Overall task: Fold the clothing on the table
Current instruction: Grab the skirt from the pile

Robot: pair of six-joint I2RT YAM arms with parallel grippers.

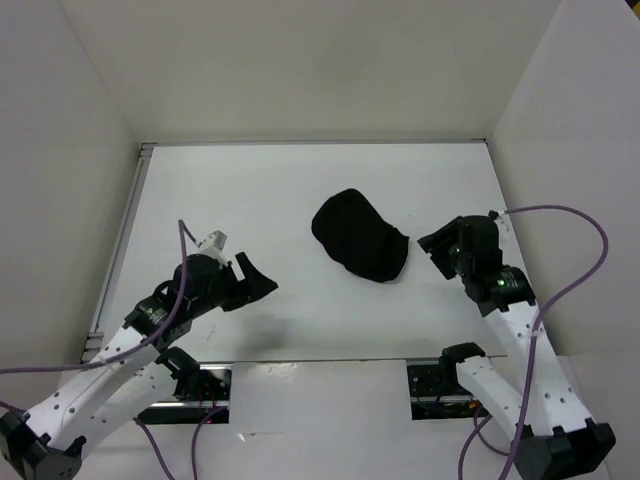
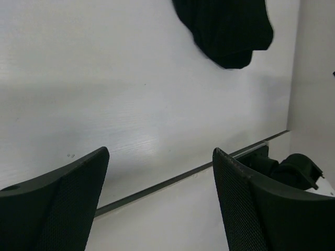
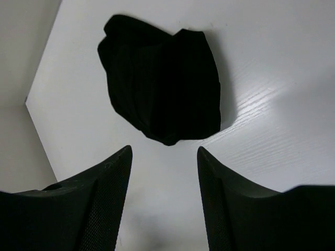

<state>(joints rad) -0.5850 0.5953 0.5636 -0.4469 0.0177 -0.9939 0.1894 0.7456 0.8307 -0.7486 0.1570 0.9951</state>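
Both jaws open, empty; clothing [image 1: 359, 237] on table [image 1: 250, 190] between them, nearer right jaws, untouched

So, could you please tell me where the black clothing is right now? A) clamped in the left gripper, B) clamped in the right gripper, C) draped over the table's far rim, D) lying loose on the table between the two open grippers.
D: the clothing lies bunched on the table, with the left gripper and the right gripper both open and clear of it.
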